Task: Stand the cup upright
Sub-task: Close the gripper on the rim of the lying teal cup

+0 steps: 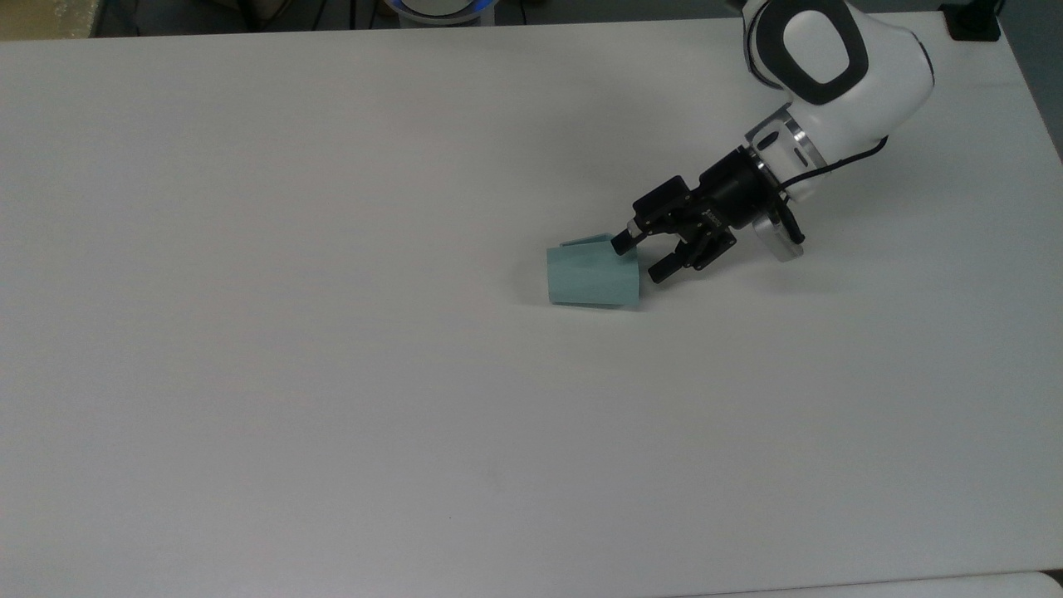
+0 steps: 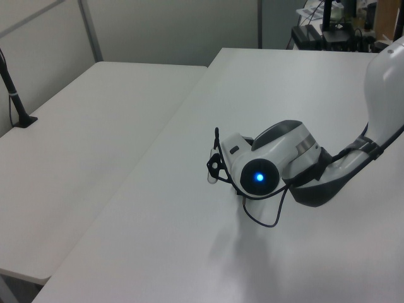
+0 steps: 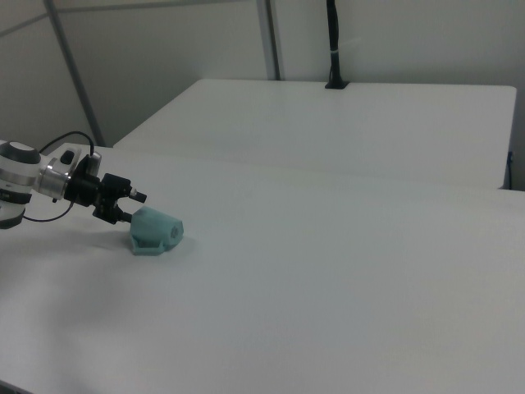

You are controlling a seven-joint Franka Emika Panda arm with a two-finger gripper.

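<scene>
A white surface is carrying everything in the top view, and it is appearing again in the left view and in the right view. A second pale table is standing beside it on the left view's left, and in the right view it is lying behind the surface.

The white robot arm is reaching in from the top view's upper right and slanting down toward the middle of the surface. In the left view the arm is lying low over the surface, with a blue light glowing on its rounded end. A black cable is looping under it.

The cup is lying on its side on the surface, right of centre in the top view, with its wider end facing the top view's right and its handle along the upper edge. In the right view the cup is lying near the right view's left, its narrow base turned toward the right view's right.

The black tool is sitting at the cup's wide end with its fingers spread. One finger is lying over the cup's upper corner, and the other is staying just beside the rim, off the cup. In the right view the tool is sitting just above the cup's upper left edge.
</scene>
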